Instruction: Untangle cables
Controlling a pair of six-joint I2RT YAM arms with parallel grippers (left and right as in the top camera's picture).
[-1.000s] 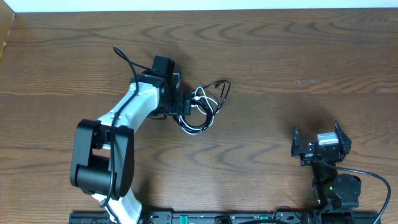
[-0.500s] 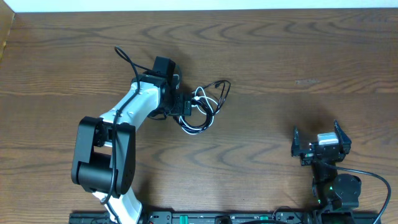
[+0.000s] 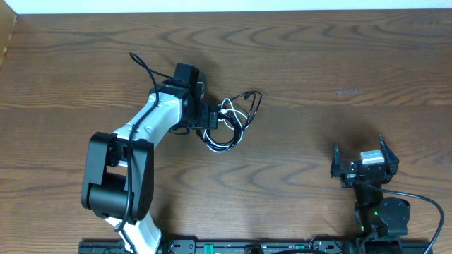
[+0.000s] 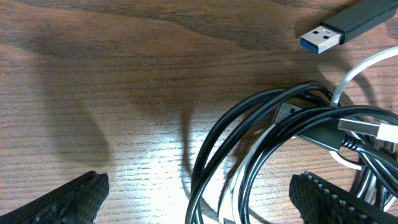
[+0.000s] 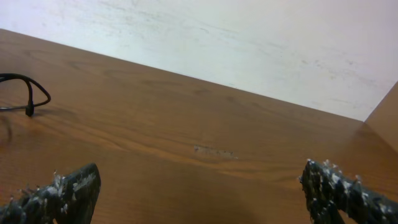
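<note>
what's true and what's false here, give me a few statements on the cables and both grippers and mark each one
1. The left gripper is open with cable loops between its fingers. True.
2. The right gripper holds the white cable. False: it is open and empty, far off to the right of the tangle.
3. The black cable and the white cable overlap in one bundle of loops. True.
4. The blue-tipped plug is clamped in the left gripper. False: it lies free on the table, beyond the loops and clear of both fingers.
</note>
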